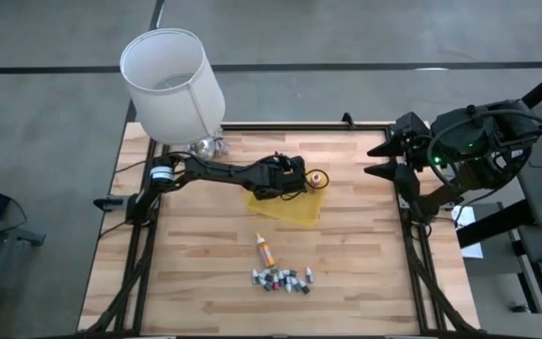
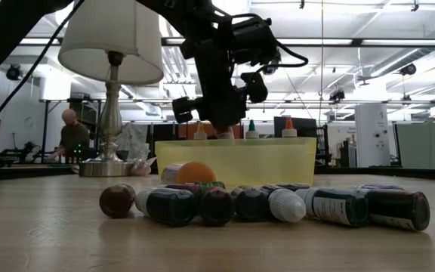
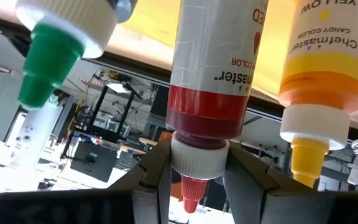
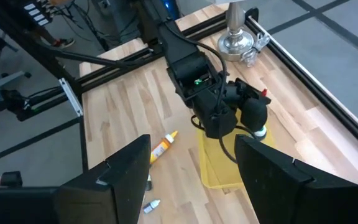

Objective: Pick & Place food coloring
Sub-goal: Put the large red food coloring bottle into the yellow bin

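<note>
Red bottle (image 3: pixel 207 81) clamped in left tool (image 1: pixel 294 176), fingers (image 3: pixel 151 177) tight on both sides of white neck. Left tool sits over yellow tray (image 1: pixel 290 207) at middle of high frame. Green bottle (image 3: pixel 61 46) and yellow bottle (image 3: pixel 319 74) stand beside it in tray. Step looks like placing red one in tray. Next: let go, lift straight up, no bumping neighbours. Orange bottle (image 1: pixel 264 250) lies on desk (image 1: pixel 365 273) below tray; tiny vials (image 1: pixel 282 280) in row lower still. Right tool (image 1: pixel 381 160) waits at right desk edge, fingers apart, empty.
</note>
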Motion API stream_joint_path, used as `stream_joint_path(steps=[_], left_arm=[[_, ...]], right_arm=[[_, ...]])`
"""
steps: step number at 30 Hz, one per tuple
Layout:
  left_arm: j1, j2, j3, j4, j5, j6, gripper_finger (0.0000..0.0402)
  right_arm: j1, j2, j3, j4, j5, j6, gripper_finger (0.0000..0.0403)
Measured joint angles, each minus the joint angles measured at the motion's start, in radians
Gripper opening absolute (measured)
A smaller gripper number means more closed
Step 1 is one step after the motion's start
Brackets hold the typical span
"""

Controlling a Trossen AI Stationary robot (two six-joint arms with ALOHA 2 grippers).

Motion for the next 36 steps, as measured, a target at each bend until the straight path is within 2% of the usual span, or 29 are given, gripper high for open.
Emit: stream_joint_path(steps=[15,21,26,36], left_arm=[[0.031,0.000,-0.008,0.065,-0.004,0.069,0.0092],[0.032,-0.001,-0.066,0.078,0.005,0.090,0.0092],[0.033,-0.001,-0.119,0.175,0.006,0.088,0.0092],[0.033,-0.001,-0.145,0.200,-0.001,0.104,0.0092]], right_arm=[[0.000,-0.007,0.000,0.000,-0.003,-0.001,0.0224],[0.000,-0.007,0.000,0.000,0.008,-0.005,0.0224],[0.000,-0.007,0.000,0.000,0.010,-0.008,0.0224],[0.000,-0.006,0.000,0.000,0.035,-0.017,0.0224]])
